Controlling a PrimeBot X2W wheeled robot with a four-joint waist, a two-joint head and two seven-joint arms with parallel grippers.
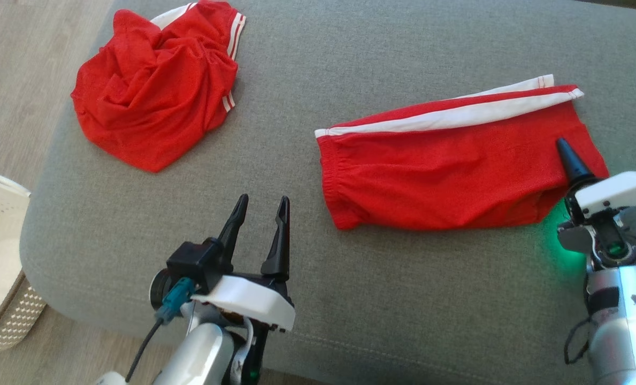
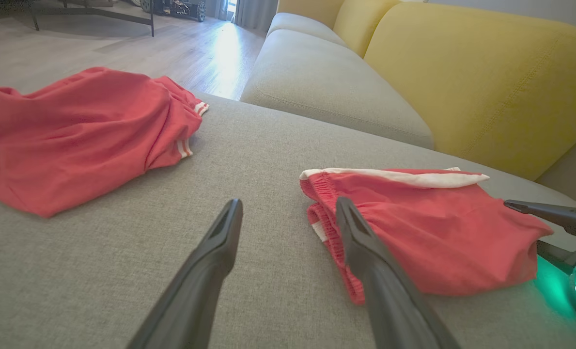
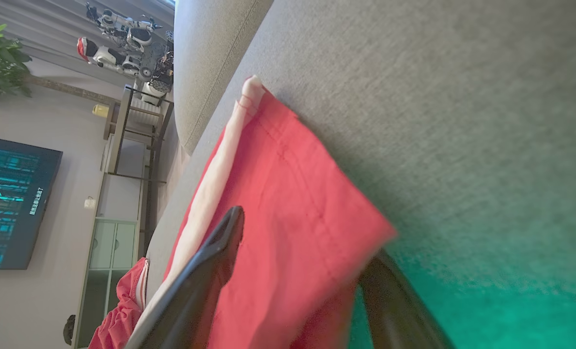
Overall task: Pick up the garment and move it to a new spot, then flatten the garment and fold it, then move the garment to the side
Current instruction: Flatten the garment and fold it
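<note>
Garment [image 1: 446,171] lies folded on the sofa [image 1: 350,299]; right gripper [image 3: 304,242] straddles its corner, jaws spread; left gripper [image 1: 261,206] hovers, jaws spread.

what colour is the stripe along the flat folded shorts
A white stripe along the far edge of the red folded shorts; best in the head view.

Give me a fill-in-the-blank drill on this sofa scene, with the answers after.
The folded shorts have a ___ stripe along one edge. In the head view, the crumpled garment lies to the ___ of the shorts. The left tool is ___ and holds nothing. The basket stands on the ___.
Missing words: white; left; open; floor.
</note>
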